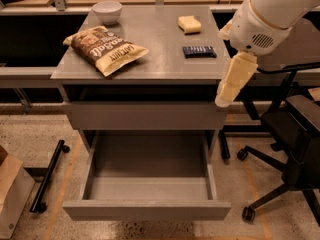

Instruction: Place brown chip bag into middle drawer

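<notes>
None of the task is looking done to us. The middle drawer (150, 186) is gaping open, holding nothing. The gripper (223, 100) is hanging beside the tabletop's (160, 39) right edge; its jaws are open. The brown chip bag (106, 47) is lying far left, ungrasped.

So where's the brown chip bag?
In the camera view, the brown chip bag lies left on the cabinet top, beside the white bowl; the gripper hangs by the top's right edge.

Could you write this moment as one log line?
bag: on tabletop | drawer: open, empty | end effector: right of tabletop, off bag
</notes>
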Robot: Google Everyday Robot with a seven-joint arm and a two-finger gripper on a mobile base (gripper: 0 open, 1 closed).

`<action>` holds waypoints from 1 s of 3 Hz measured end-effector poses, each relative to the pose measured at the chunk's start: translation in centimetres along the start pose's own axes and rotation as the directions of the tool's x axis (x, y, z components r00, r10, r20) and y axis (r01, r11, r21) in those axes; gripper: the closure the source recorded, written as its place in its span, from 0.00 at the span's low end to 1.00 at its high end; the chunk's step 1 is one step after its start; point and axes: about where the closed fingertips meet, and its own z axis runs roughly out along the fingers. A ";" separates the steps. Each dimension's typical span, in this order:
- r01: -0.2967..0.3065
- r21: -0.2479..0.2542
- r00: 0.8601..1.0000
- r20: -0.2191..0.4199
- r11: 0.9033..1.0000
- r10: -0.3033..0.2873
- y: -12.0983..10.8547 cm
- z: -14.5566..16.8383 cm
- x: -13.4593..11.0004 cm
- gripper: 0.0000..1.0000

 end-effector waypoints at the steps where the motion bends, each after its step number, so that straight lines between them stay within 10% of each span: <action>1: 0.047 0.004 0.999 -0.001 0.999 -0.047 -2.3 1.0 -3.7 0.00; 3: 0.045 0.022 0.999 0.029 0.999 -0.045 -3.2 1.6 -5.6 0.00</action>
